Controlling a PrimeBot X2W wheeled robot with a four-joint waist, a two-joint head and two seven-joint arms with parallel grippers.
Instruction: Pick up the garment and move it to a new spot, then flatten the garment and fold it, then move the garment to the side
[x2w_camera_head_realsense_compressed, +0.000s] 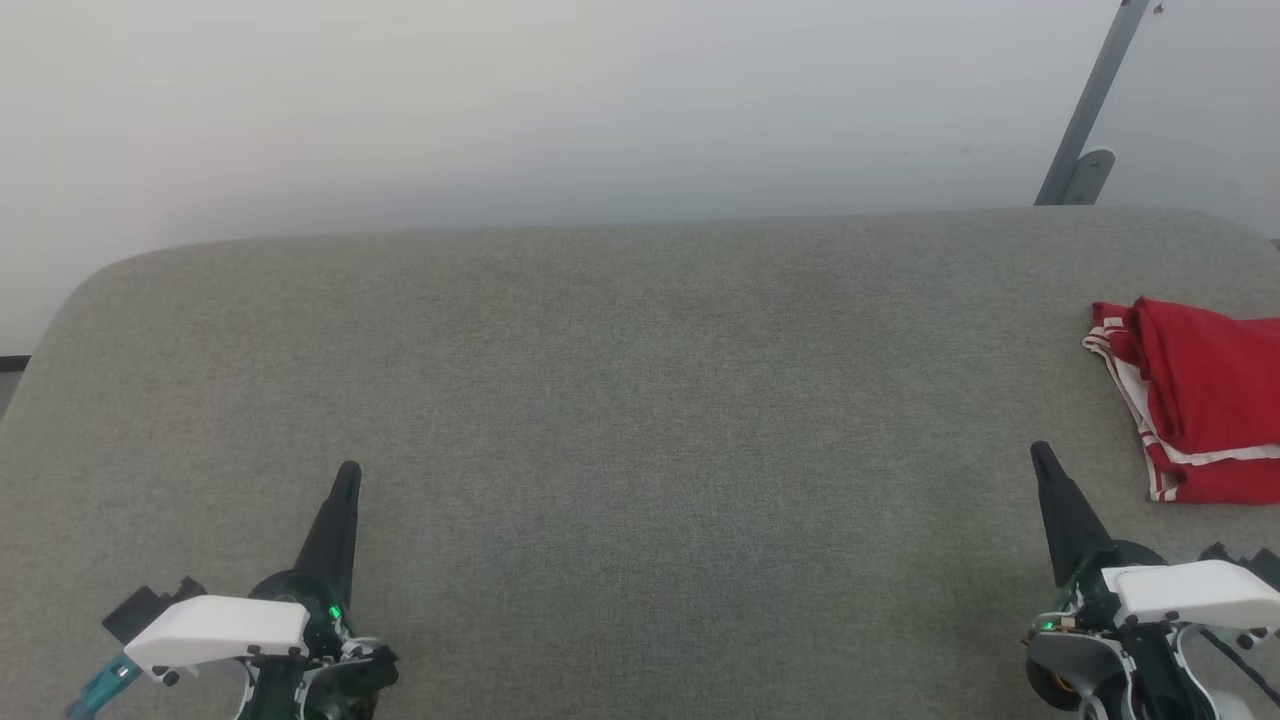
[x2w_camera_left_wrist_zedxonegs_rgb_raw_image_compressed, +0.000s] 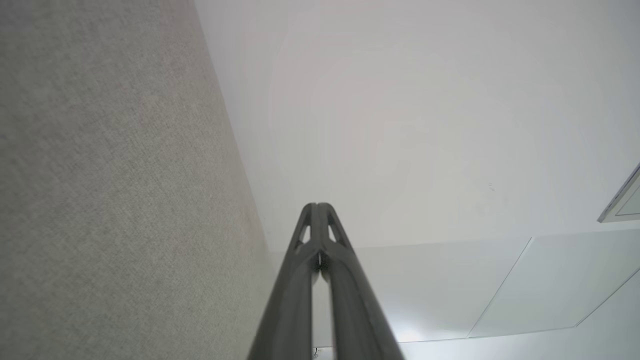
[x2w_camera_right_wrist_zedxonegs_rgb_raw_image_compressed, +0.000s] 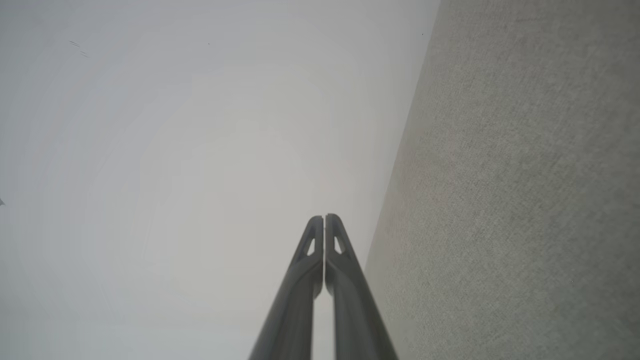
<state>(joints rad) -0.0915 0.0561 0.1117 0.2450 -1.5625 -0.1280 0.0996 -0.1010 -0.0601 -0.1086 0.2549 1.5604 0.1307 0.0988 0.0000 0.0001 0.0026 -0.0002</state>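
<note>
The garment (x2w_camera_head_realsense_compressed: 1205, 400), red with white striped trim, lies folded in a compact stack at the far right of the grey fabric surface (x2w_camera_head_realsense_compressed: 640, 400), cut off by the head view's right edge. My right gripper (x2w_camera_head_realsense_compressed: 1042, 456) is shut and empty, low at the right, its tip a short way left of and below the garment, not touching it. Over at the lower left my left gripper (x2w_camera_head_realsense_compressed: 349, 472) is shut and empty too, far from the garment. Each wrist view shows its own gripper, left (x2w_camera_left_wrist_zedxonegs_rgb_raw_image_compressed: 317, 206) and right (x2w_camera_right_wrist_zedxonegs_rgb_raw_image_compressed: 325, 218), with fingers pressed together, holding nothing.
A pale wall (x2w_camera_head_realsense_compressed: 600, 100) rises behind the surface's rounded far edge. A grey metal post with a bracket (x2w_camera_head_realsense_compressed: 1085, 130) stands at the back right. The surface's rounded left corner (x2w_camera_head_realsense_compressed: 90, 290) shows at the left.
</note>
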